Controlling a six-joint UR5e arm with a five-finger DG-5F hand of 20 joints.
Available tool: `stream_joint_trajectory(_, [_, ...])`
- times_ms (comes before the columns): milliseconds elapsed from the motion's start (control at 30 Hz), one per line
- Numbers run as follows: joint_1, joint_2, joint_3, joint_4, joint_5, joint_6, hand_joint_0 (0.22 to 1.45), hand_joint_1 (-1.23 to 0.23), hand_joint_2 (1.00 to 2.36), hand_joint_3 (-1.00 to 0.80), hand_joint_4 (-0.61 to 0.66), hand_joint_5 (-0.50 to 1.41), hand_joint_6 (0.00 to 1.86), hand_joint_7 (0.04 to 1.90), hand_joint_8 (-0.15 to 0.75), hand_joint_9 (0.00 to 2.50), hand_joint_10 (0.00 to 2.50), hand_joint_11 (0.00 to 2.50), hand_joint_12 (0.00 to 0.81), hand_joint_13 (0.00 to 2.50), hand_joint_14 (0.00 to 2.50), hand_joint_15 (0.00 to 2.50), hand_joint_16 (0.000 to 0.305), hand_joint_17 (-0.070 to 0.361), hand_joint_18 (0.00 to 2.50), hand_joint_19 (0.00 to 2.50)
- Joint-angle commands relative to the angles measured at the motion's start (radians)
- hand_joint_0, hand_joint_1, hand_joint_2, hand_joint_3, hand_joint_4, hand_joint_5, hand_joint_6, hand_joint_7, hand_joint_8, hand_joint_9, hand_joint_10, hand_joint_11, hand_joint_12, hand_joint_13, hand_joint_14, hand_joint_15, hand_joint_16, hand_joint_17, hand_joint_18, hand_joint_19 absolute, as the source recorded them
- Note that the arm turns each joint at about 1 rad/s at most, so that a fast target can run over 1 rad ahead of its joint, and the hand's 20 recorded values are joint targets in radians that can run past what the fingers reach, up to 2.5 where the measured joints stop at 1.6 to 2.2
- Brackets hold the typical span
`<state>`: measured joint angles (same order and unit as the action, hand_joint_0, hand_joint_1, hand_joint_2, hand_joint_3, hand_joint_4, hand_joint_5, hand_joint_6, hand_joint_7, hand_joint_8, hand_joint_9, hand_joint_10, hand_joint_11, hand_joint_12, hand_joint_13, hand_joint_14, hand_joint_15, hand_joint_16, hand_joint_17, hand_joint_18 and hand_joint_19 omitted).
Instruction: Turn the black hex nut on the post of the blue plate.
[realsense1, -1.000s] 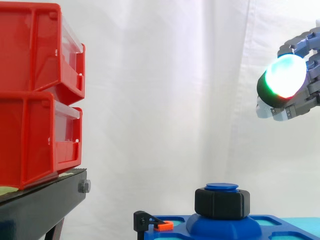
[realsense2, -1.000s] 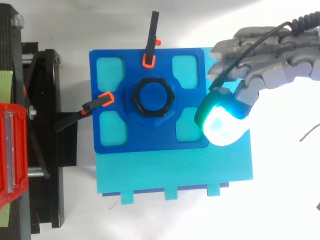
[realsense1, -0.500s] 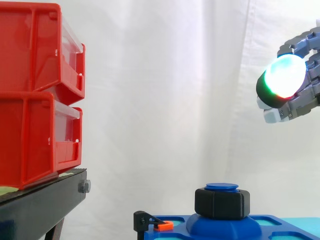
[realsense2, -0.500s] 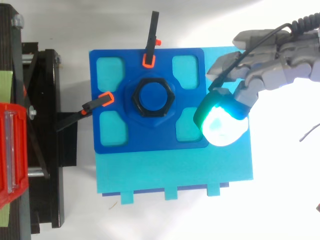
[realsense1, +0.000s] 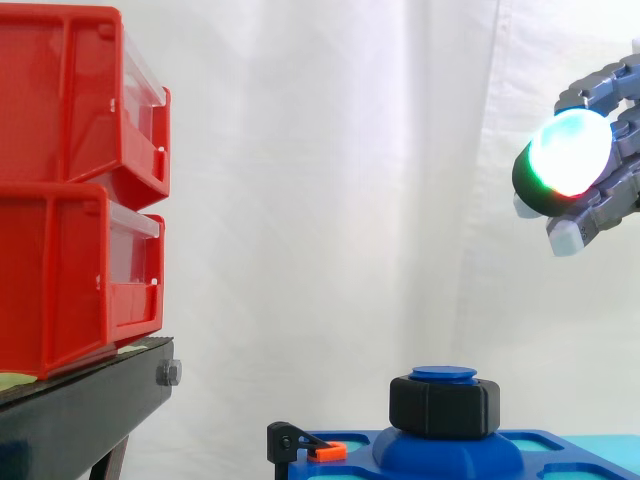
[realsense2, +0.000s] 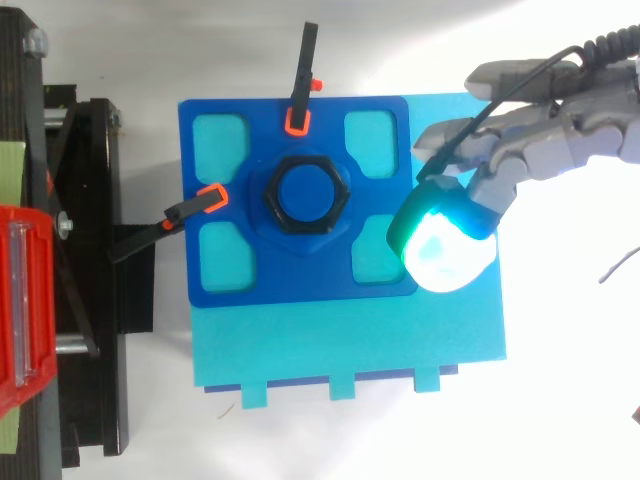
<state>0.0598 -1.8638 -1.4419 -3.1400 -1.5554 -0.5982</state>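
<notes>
One black nut (realsense1: 444, 405), thick and six-sided, sits around the blue post (realsense1: 444, 373) in the middle of the plate (realsense2: 300, 275). The hand (realsense2: 545, 135) hangs above, off to the plate's side, well apart from the nut, its fingers loosely spread and holding nothing.

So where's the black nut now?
In the top view the black hex nut sits around the post in the middle of the blue plate, left of the hand and not touching it.
</notes>
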Motion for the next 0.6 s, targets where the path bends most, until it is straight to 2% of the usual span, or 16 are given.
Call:
stream_joint_trajectory(0, [0.0, 0.0, 0.0, 0.0, 0.0, 0.0, 0.45, -0.52, 1.0, -0.5, 0.12, -0.24, 0.5, 0.7, 0.228, 0.22, 0.0, 0.0, 0.36, 0.42, 0.01, 0.18, 0.07, 0.157, 0.0, 0.03])
stream_joint_trajectory(467, [0.0, 0.002, 0.0, 0.0, 0.0, 0.0, 0.45, -0.53, 1.0, -0.5, 0.13, -0.23, 0.5, 0.71, 0.232, 0.24, 0.0, 0.0, 0.339, 0.42, 0.0, 0.11, 0.07, 0.158, 0.0, 0.02])
stream_joint_trajectory(567, [0.0, 0.0, 0.0, 0.0, 0.0, 0.0, 0.45, -0.53, 1.0, -0.5, 0.13, -0.23, 0.5, 0.72, 0.225, 0.19, 0.0, 0.0, 0.347, 0.41, 0.01, 0.17, 0.071, 0.16, 0.0, 0.01])
